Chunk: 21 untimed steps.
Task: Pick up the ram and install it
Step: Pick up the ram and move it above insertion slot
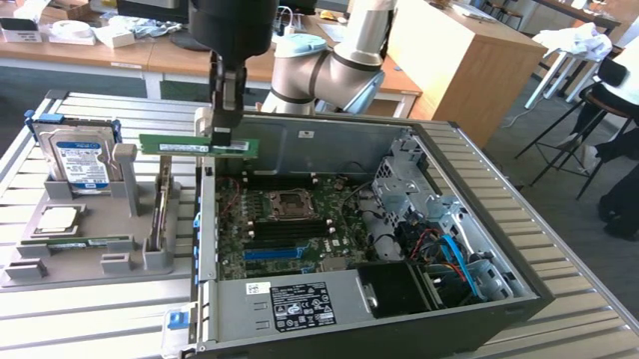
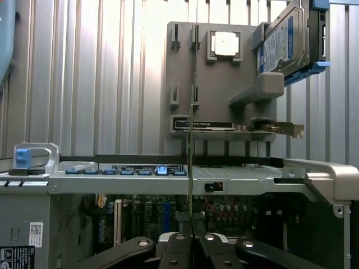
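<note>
A ram (image 1: 175, 142), a long thin green board, hangs level in the air over the left wall of the open computer case (image 1: 479, 224). My gripper (image 1: 221, 142) comes down from above and is shut on the stick near its right end. In the wrist view the held ram (image 2: 190, 162) shows edge-on as a thin line rising from between my closed fingers (image 2: 178, 244), with the motherboard below it. A second ram (image 1: 85, 241) stands on edge in the grey holder tray (image 1: 60, 273). The motherboard's black and blue slots (image 1: 274, 243) sit below the processor socket (image 1: 283, 203).
On the grey tray at the exterior view's left stand a blue-labelled hard drive (image 1: 80, 157), a square silver processor chip (image 1: 58, 218) and an upright card (image 1: 160, 213). Cables and drive cages (image 1: 439, 247) fill the case's right side. A person sits at the far right (image 1: 619, 149).
</note>
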Available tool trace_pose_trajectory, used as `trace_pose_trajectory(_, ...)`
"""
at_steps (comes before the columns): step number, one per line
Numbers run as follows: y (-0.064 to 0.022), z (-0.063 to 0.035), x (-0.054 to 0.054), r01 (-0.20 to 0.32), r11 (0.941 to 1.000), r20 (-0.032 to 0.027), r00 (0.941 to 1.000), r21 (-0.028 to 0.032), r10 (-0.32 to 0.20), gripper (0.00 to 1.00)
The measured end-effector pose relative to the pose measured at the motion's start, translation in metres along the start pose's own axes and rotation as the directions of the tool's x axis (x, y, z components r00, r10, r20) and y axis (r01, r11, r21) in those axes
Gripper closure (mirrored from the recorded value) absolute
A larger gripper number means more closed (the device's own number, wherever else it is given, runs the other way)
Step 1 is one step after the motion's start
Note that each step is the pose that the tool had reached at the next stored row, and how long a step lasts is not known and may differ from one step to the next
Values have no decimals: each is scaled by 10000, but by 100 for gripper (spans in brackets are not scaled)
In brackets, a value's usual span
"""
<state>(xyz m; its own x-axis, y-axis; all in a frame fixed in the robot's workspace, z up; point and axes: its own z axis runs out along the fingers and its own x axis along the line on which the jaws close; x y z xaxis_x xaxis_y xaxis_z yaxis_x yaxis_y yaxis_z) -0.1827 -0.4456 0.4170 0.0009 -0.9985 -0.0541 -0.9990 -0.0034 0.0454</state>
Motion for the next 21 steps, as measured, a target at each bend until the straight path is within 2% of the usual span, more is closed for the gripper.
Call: trace_pose_trajectory(21, -246, -11, 0, 1, 10000, 0, 10000, 0, -1, 88)
